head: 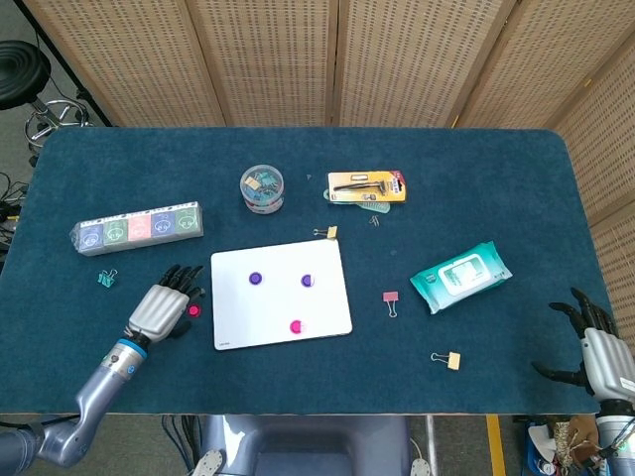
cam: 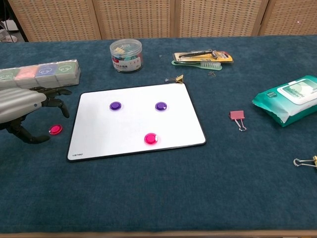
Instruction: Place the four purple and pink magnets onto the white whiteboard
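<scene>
The white whiteboard [head: 281, 295] [cam: 135, 121] lies flat near the table's middle. On it sit two purple magnets [head: 256, 279] [head: 307, 282] [cam: 115, 105] [cam: 161, 106] and one pink magnet [head: 296, 326] [cam: 150, 138]. A second pink magnet [head: 193, 310] [cam: 55, 130] lies on the blue cloth just left of the board. My left hand [head: 157, 308] [cam: 22, 105] is low at the table just left of that magnet, fingers spread, holding nothing. My right hand [head: 598, 348] is held up open at the table's front right corner, seen only in the head view.
A clear jar of clips [head: 262, 187] [cam: 126, 53], a razor pack [head: 366, 186] [cam: 202, 56], a wipes pack [head: 460, 275] [cam: 289, 99], a box of stamps [head: 137, 228] [cam: 39, 73] and loose binder clips [head: 390, 300] [cam: 237, 117] [head: 448, 359] lie around the board.
</scene>
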You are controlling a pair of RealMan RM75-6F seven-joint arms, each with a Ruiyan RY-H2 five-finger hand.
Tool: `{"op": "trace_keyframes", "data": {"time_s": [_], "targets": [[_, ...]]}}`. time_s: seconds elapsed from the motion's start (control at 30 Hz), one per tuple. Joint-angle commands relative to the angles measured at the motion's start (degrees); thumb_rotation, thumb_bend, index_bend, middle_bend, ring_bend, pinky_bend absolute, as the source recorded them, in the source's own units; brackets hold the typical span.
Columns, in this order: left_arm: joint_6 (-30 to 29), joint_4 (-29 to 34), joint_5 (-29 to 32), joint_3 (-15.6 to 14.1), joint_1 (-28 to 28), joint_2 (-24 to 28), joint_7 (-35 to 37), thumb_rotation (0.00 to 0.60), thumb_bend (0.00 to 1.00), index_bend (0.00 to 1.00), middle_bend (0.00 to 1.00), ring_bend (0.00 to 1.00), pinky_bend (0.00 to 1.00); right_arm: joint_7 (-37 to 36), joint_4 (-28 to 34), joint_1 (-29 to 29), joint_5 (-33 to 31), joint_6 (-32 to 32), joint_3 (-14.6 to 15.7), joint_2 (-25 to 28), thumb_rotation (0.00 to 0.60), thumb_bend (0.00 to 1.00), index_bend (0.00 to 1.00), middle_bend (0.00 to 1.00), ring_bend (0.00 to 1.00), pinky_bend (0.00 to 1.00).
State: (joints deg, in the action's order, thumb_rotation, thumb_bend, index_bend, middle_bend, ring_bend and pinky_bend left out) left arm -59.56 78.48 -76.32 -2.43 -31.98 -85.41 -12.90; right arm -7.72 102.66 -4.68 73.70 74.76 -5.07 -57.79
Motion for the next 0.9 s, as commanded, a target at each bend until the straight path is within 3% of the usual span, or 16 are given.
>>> {"op": "trace_keyframes", "data": {"time_s": [0.03,0.47,0.73,0.9], "targets": [[0.3,-0.3,-0.1,0.2,0.0,-0.3,-0.2,0.600,0.30,0.32,0.00,0.00,0.00,0.0,0.0,0.0,-0.1,0.0,0.0,0.0,0.600,0.08,0.20,0.00,0.00,0.00],[1.4,-2.4,0.2,1.1,0.5,-1.2,0.1,0.600,0.30,0.34,0.00,0.00,0.00,-0.2,0.0,0.0,-0.1,-0.1,0.0,0.1,0.600,0.08,0.20,0.00,0.00,0.00],[1.7,-2.9,-0.1,1.3,0.9,-1.5,0.9,0.600,0.30,0.42,0.00,0.00,0.00,-0.2,0.0,0.0,-0.1,-0.1,0.0,0.1,0.600,0.08,0.20,0.00,0.00,0.00],[1.8,-3.2,-0.4,1.5,1.0,-1.7,1.1,0.600,0.30,0.42,0.00,0.00,0.00,-0.2,0.0,0.0,-0.2,-0.1,0.0,0.2,0.600,0.08,0.20,0.00,0.00,0.00]]}}
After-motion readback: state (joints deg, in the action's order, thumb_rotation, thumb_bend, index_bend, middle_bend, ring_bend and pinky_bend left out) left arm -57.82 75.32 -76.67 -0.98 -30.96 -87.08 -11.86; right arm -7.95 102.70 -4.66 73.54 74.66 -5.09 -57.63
